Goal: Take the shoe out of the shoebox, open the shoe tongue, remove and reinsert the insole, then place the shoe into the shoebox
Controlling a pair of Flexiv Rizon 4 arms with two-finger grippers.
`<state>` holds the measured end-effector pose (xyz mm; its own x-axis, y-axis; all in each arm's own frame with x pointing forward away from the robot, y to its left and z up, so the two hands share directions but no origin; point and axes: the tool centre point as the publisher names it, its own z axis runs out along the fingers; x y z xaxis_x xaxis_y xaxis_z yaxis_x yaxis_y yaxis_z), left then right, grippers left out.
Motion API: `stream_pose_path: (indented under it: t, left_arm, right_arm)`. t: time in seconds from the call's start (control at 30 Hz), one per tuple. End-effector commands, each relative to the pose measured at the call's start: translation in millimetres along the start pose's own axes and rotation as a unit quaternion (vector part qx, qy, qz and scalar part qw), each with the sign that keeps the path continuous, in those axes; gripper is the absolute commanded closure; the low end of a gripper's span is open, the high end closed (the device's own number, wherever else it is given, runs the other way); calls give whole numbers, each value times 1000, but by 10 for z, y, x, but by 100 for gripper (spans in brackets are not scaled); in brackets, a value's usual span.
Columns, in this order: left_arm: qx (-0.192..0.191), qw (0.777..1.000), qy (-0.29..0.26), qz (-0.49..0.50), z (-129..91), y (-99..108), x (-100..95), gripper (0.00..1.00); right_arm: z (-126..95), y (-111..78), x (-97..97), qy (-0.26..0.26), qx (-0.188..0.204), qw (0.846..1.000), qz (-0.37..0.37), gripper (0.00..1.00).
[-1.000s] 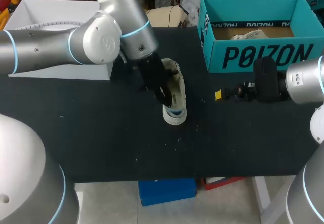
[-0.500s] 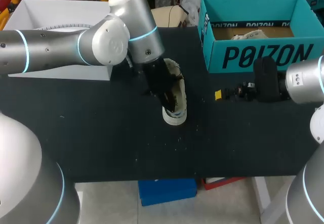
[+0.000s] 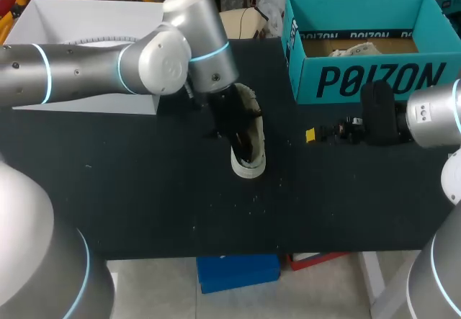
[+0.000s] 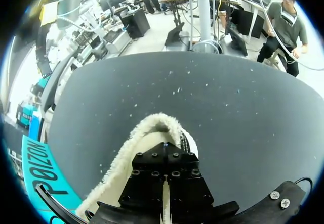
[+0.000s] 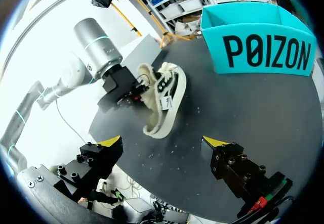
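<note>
A cream shoe (image 3: 251,162) with a fleecy collar (image 4: 152,125) stands upright in the middle of the black table, one side turned toward my right arm. My left gripper (image 3: 243,143) pokes into its opening from behind; its fingers are sunk inside the shoe (image 5: 167,100), shut, and what they touch is hidden. In the right wrist view the left gripper (image 5: 132,90) meets the shoe's collar. The right gripper (image 5: 163,142) stands open with nothing between its fingers, a little to the right of the shoe (image 3: 311,135). The teal shoebox (image 3: 360,81) stands open at the back right.
A white box (image 3: 79,24) stands at the back left, under my left arm. The teal shoebox (image 5: 263,54) holds another cream shoe. Bare black tabletop (image 3: 144,189) runs in front of the shoe to the near edge.
My left arm has shifted a little to the right and its gripper has gone further into the shoe, covering more of the opening. The right arm has kept still.
</note>
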<state>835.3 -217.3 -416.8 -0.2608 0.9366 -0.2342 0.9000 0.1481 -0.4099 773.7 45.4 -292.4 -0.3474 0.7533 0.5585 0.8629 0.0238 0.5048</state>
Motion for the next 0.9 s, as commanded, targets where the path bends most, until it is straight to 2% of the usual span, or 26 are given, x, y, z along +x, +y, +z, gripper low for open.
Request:
stream_pose_path:
  t: [0.03, 0.2, 0.37, 0.53, 0.7, 0.73, 0.77, 0.8, 0.83, 0.9]
  left_arm:
    - [2, 1000, 4, 1, 32, 32, -32, 100]
    - [-8, 1000, -5, 7, -219, -62, -18, 100]
    - [-42, 999, 4, 3, -523, -90, 79, 99]
    - [-66, 998, 15, -5, -697, -47, 204, 99]
    - [-79, 997, 16, -9, -813, -48, 249, 98]
    - [-81, 997, 16, -10, -832, -52, 258, 95]
    - [-84, 996, 15, -11, -851, -47, 270, 87]
    - [-87, 996, 14, -12, -874, -44, 281, 72]
    - [-92, 996, 13, -11, -901, -47, 289, 62]
    - [-105, 994, 5, -8, -972, -53, 282, 60]
  right_arm:
    - [-2, 0, 3, 0, 1, 1000, 0, 0]
    - [-2, 0, 3, 0, 1, 1000, 0, 0]
    - [-2, 0, 3, 0, 1, 1000, 0, 0]
    - [-2, 0, 3, 0, 1, 1000, 0, 0]
    - [-2, 0, 3, 0, 1, 1000, 0, 0]
    - [-2, 0, 3, 0, 1, 1000, 0, 0]
    - [-2, 0, 3, 0, 1, 1000, 0, 0]
    - [-2, 0, 3, 0, 1, 1000, 0, 0]
    - [-2, 0, 3, 0, 1, 1000, 0, 0]
    - [-2, 0, 3, 0, 1, 1000, 0, 0]
